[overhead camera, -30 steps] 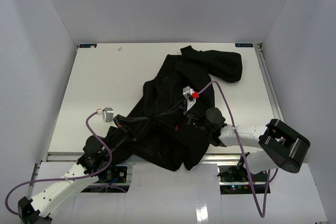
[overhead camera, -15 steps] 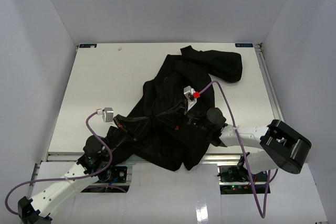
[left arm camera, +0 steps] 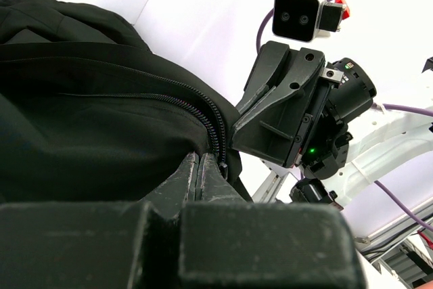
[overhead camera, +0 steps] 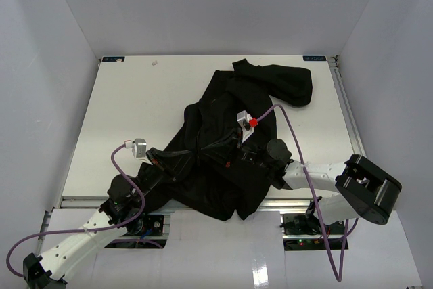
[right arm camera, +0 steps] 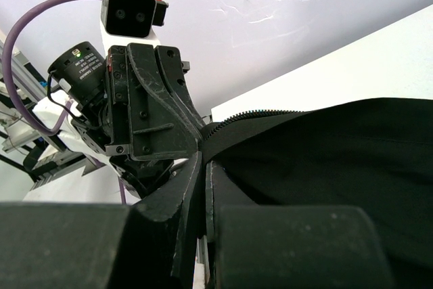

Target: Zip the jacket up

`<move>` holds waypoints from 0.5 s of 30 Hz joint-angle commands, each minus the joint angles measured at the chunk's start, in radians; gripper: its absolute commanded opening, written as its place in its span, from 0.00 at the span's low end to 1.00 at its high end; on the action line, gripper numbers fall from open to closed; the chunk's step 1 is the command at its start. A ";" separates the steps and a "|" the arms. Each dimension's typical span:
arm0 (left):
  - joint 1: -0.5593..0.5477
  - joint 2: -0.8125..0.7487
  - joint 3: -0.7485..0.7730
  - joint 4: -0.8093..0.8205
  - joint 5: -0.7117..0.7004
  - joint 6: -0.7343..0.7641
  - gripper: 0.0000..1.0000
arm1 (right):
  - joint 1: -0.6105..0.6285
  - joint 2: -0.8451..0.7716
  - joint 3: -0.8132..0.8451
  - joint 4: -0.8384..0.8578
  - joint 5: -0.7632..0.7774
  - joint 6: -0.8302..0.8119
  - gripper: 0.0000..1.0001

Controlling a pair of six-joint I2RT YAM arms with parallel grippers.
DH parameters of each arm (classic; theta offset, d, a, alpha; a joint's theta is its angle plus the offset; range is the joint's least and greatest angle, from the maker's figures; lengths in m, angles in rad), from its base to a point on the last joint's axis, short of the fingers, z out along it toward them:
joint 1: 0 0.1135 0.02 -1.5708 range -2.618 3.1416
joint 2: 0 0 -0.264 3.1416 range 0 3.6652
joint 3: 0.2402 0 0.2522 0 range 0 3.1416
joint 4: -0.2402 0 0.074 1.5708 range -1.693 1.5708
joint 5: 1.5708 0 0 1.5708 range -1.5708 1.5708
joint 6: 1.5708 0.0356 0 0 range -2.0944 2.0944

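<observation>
Jacket (overhead camera: 216, 109), black, lies crumpled on the surface (overhead camera: 135, 106), hem over the near edge. Left pincer (left arm camera: 200, 166) clenched on fabric beside zipper teeth (left arm camera: 215, 123). Right pincer (right arm camera: 204, 164) clenched on the zipper edge opposite. Corner tags (overhead camera: 112, 59) too small to read.

A robotics lab test cell: plain white panels (overhead camera: 216, 5) wall in a white counter (overhead camera: 135, 113) on 3 sides, a left arm (overhead camera: 74, 248) and a right arm (overhead camera: 325, 177) are bolted to a metal rail (overhead camera: 84, 202) at its near edge, purple cables (overhead camera: 298, 141) loop off them, and small boxy cameras (left arm camera: 295, 16) ride on their wrists
</observation>
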 commanded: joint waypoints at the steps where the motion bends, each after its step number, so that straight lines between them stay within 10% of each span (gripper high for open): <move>1: 0.000 0.000 0.012 0.012 0.011 0.014 0.00 | 0.004 -0.034 0.028 0.384 0.022 -0.019 0.08; 15: 0.000 0.008 0.006 0.033 0.045 0.014 0.00 | 0.004 -0.044 0.040 0.343 0.040 -0.028 0.08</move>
